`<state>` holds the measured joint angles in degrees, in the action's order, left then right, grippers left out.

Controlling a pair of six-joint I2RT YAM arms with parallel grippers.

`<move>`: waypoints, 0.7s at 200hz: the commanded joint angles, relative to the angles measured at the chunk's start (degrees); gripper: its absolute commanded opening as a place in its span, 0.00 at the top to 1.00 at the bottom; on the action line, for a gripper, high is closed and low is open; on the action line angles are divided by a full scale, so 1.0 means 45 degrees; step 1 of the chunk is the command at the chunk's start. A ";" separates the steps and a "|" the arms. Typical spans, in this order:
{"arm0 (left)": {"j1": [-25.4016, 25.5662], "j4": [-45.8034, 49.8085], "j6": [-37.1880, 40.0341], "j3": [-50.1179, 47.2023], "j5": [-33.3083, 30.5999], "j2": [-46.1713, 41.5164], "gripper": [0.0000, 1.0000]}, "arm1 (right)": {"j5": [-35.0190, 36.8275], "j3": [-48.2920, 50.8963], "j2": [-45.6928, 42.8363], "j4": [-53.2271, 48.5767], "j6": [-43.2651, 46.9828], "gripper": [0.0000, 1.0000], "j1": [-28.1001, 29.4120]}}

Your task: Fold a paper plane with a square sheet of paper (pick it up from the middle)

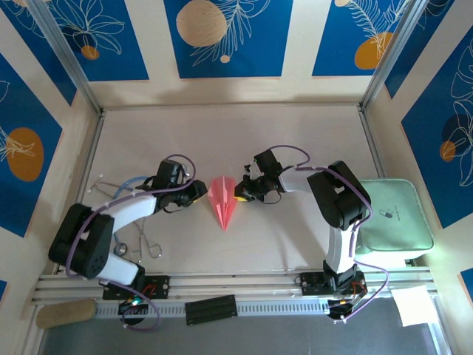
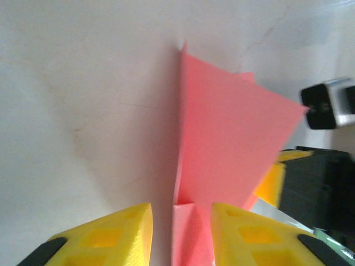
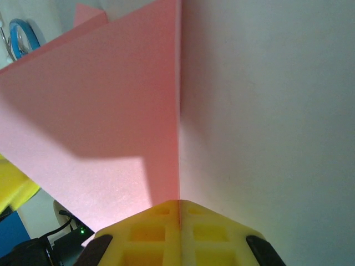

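Paper plane (image 1: 224, 204), pink-red: cat. entry, items lgst to smallest.

1. Bench (image 1: 295, 140): pale, flat. Plane sits approx. centre of it.
2. Pad (image 1: 392, 216): pale green, cushion-like, far rt of bench, well apart from plane. Not req'd for the job.
3. Plane itself: narrow creased dart, nose twd the near edge, wide tail twd the back wall. In both wrist views one wing stands up off the bench. Handling (est., not tested): v. light and thin. Limp away from the creases, stiffer along the folded keel. Prob. crushes or tears easily and slides on the smooth bench. Best hold is along the centre fold, mid-length, w/ a light pinch. Avoid nose tip and loose wing edges.
4. Rt claw (image 3: 179, 202): fingers together, clamped on the plane at its rt side. The paper edge runs straight into the seam betw. them.
5. Lt claw (image 2: 180, 210): fingers apart, just off the plane's lt side. Paper lies beyond the gap, no pinch visible.
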<state>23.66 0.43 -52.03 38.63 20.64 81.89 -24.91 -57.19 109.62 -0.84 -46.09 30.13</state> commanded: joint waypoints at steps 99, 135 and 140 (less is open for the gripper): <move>0.2590 0.0755 0.0141 0.0846 -0.0340 0.0981 0.65 | -0.0331 -0.0162 0.0043 -0.0204 -0.0110 0.95 0.0121; 0.2826 0.0704 0.0160 0.1178 -0.0121 0.1660 0.65 | -0.0363 -0.0182 0.0044 -0.0221 -0.0111 0.95 0.0122; 0.2880 0.0696 0.0147 0.1214 -0.0136 0.1712 0.65 | -0.0364 -0.0182 0.0047 -0.0205 -0.0105 0.95 0.0136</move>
<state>35.46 3.68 -52.05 42.11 19.81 88.12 -25.10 -57.21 109.62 -0.86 -46.48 30.35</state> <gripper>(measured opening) 0.352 0.055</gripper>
